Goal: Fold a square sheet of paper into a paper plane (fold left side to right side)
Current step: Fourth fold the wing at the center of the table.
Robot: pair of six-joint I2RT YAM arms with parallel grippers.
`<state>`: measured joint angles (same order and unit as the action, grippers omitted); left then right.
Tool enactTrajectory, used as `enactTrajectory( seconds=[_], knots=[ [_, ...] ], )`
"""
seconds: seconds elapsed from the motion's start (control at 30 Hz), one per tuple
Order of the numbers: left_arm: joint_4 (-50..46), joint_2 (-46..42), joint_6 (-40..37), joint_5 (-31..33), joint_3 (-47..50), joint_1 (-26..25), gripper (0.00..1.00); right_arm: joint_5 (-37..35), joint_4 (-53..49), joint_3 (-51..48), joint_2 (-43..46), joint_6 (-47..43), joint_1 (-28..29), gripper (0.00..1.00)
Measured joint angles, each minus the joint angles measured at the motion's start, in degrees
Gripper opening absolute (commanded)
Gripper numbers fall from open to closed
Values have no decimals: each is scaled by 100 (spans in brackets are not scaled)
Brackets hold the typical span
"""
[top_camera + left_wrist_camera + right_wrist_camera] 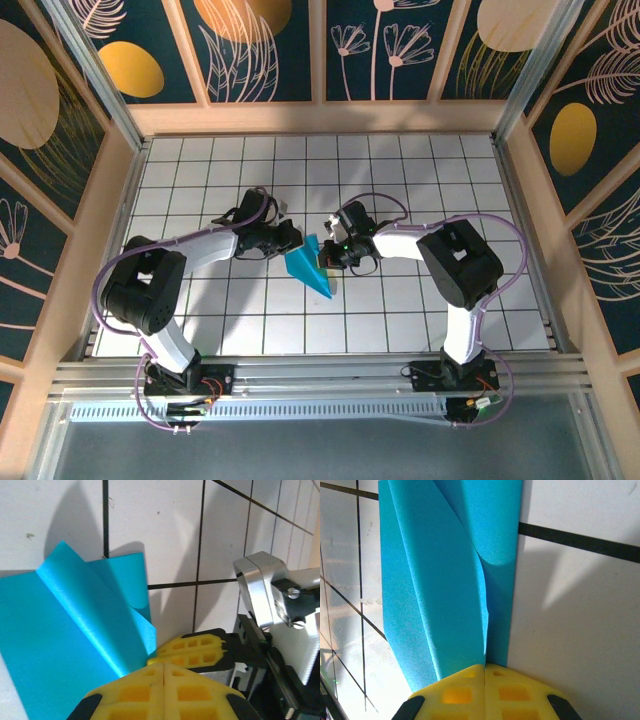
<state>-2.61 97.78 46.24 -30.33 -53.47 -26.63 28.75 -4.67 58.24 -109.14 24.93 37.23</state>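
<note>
Paper (308,268): a narrow blue wedge near the centre of the table (420,320), tip pointing to 5 o'clock, wide end at 11 o'clock. Loose flaps stand off the surface and are not creased flat.

Left gripper (291,238): at the wedge's 11 o'clock corner. Its fingers (135,692) are pressed together and their tips are above the paper. I cannot tell whether any paper is caught between them.

Right gripper (328,252): at the wedge's 2 o'clock edge. Its fingers (455,695) are pressed together and appear to nip the layered edge.

Risks:
- The grippers sit nearly touching, so any sideways sweep could knock them together.
- Opposed pulls could tear or crumple the thin paper.
- If the left fingers hold nothing, the springy flap may reopen and the crease will land skewed.
- Dragging could rotate the wedge.
</note>
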Motion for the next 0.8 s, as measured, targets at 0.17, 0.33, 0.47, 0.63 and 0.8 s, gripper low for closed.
enactTrajectory(
  seconds=[0.17,0.33,0.47,0.63,0.8],
  knots=[
    [179,407,-15,-334,0,-17,0,-42,-37,24,0,55,17,0],
    [221,789,-13,-498,-33,-72,0,-44,-44,24,-2,76,17,0],
    [238,979,-15,-527,-76,-114,0,-52,-68,33,-2,74,17,0],
    [238,1058,-46,-505,-275,-114,0,-85,-109,55,-2,72,28,0],
    [190,1119,-114,-387,-308,-114,0,-109,-138,66,0,70,35,0]
  ],
)
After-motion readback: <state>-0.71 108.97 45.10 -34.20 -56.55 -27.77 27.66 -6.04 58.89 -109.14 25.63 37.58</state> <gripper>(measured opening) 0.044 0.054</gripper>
